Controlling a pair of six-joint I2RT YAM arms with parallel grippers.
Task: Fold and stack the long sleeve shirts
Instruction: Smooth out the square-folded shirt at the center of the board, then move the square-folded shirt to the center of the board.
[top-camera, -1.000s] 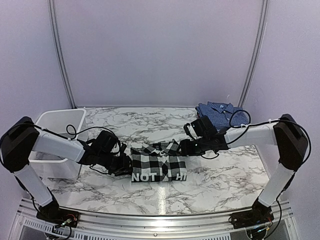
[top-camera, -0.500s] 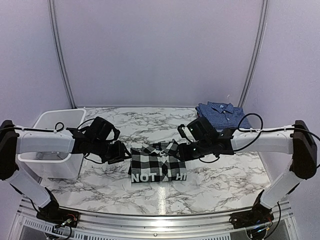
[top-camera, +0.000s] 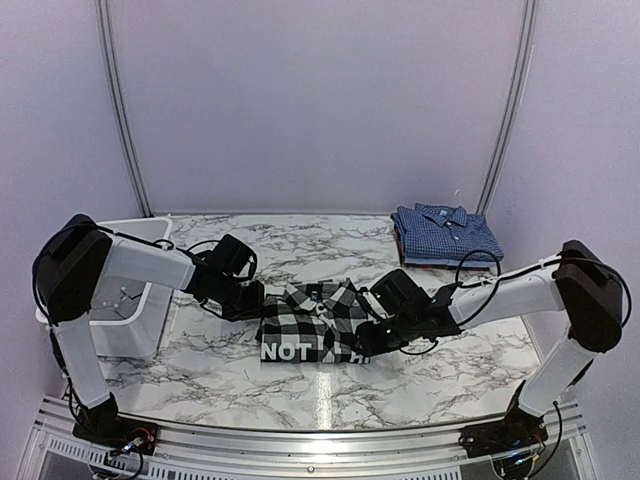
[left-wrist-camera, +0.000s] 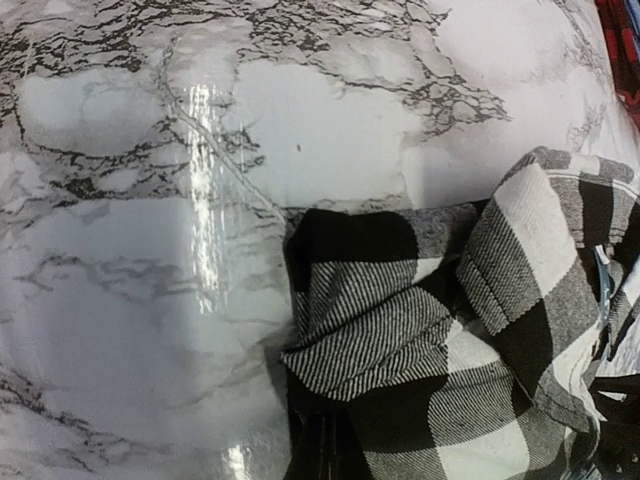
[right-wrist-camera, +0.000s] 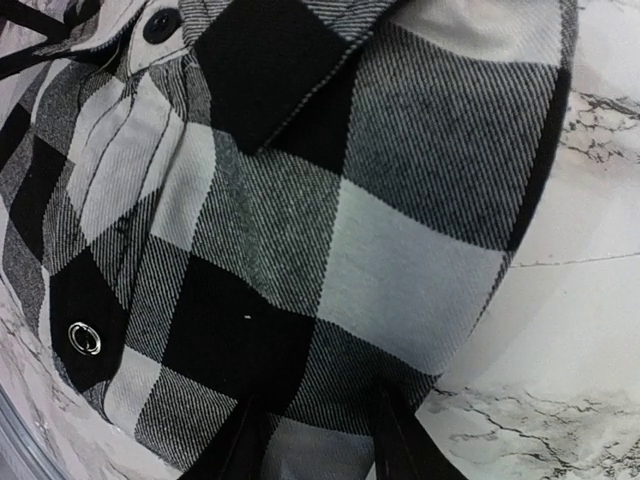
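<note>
- At 9 o'clock on the table (top-camera: 220, 375) stands a white bin (top-camera: 135, 330), just behind the left arm and apart from both shirts.
- Next comes the left gripper (top-camera: 250, 300), at the 10 o'clock corner of the check shirt (top-camera: 310, 318). Its fingers are closed tight. In the wrist view the cloth (left-wrist-camera: 430, 380) puckers toward the bottom edge of the frame, so I judge that corner to be pinched.
- The check shirt lies folded mid-table between the two arms. Its long axis runs 9 to 3 o'clock, and white lettering (top-camera: 285, 352) lies along its 6 o'clock edge.
- The right gripper (top-camera: 372, 338) sits at the shirt's 4 o'clock corner. Its fingers (right-wrist-camera: 245, 445) stand partway apart with cloth (right-wrist-camera: 300, 250) filling the gap. Whether they bite it or only straddle it, I cannot tell.
- The blue shirt (top-camera: 445, 235) lies folded at 2 o'clock from the check shirt, well apart from it, near the table's far right edge.
- The grippers flank the shirt on opposite corners, one at each end of its long axis. A lift should therefore keep the fold flat if both grips are sound.
- Stacking probably means carrying the check shirt toward 2 o'clock. The right arm is nearer the blue shirt, and its forearm lies across that path at 3 o'clock.
</note>
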